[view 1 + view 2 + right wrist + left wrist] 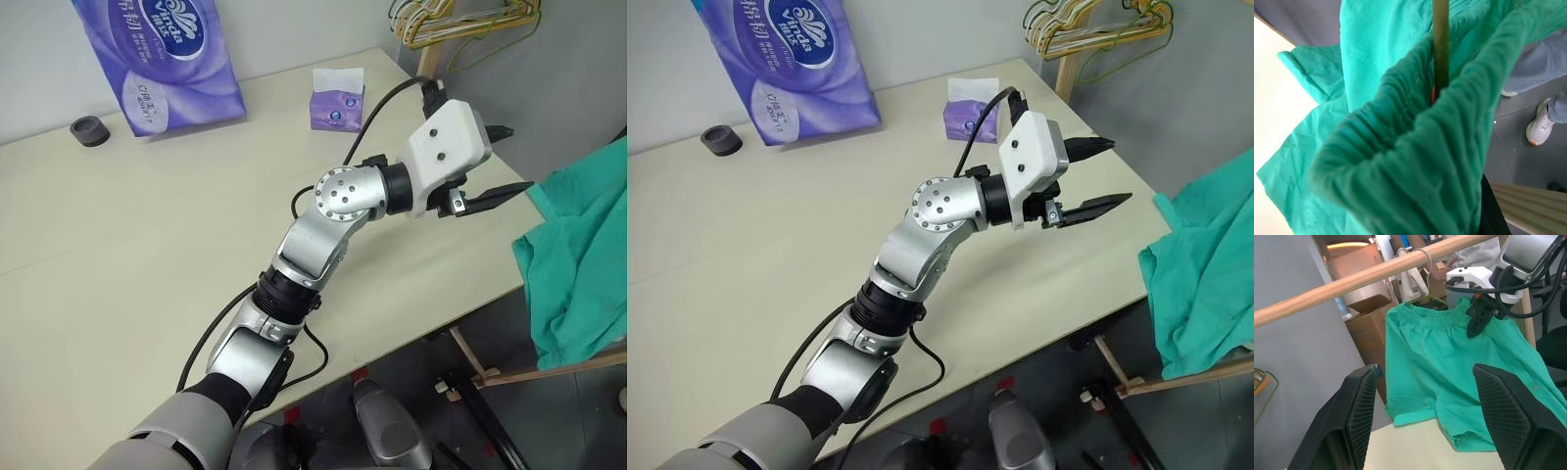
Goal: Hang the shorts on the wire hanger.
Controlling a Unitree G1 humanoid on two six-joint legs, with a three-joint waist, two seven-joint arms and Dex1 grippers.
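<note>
The left arm is showing shiny silver parts with little round screws. A black cable is running to its white wrist box. Its two fingers are looking black.

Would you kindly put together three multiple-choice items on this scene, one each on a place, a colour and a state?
1. Where do the shorts hang?
A. Under a wooden rod
B. On the table
C. Over the tissue box

2. What colour is the large tissue pack?
A. Red
B. Purple
C. Yellow

3. How is the left tool?
A. Holding the shorts
B. Shut
C. Open, holding nothing

Answers: 1 A, the wooden rod runs above their waistband; 2 B, its wrapper is purple; 3 C, its fingers stand apart around nothing.
</note>
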